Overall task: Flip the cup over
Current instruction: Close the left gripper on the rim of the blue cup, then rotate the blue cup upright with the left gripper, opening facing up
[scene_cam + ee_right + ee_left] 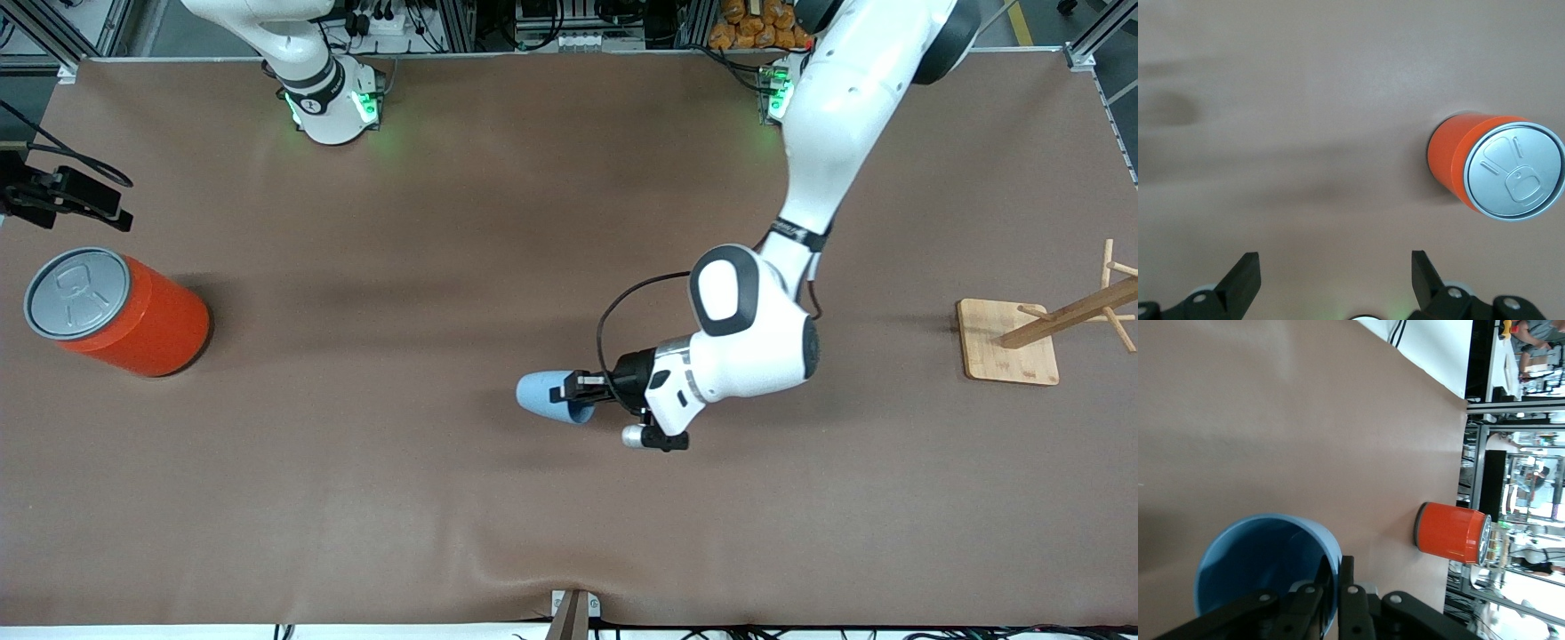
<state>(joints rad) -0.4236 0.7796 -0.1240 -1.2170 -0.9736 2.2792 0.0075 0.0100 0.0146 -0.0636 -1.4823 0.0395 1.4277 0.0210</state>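
Observation:
The small light-blue cup [542, 396] is tipped on its side near the middle of the table, mouth toward the left arm's end. My left gripper [570, 388] is shut on its rim. In the left wrist view one finger is inside the light-blue cup [1265, 567] and the other outside, the left gripper [1337, 572] pinching the wall. Whether the cup touches the table I cannot tell. In its own wrist view, my right gripper [1335, 270] is open with nothing between its fingers, above bare table. The right arm waits, its hand at the left edge of the front view.
A large orange-red can [120, 311] with a grey lid stands at the right arm's end of the table, also seen as the can [1450, 533] and the can [1491, 167]. A wooden rack [1009, 342] stands at the left arm's end.

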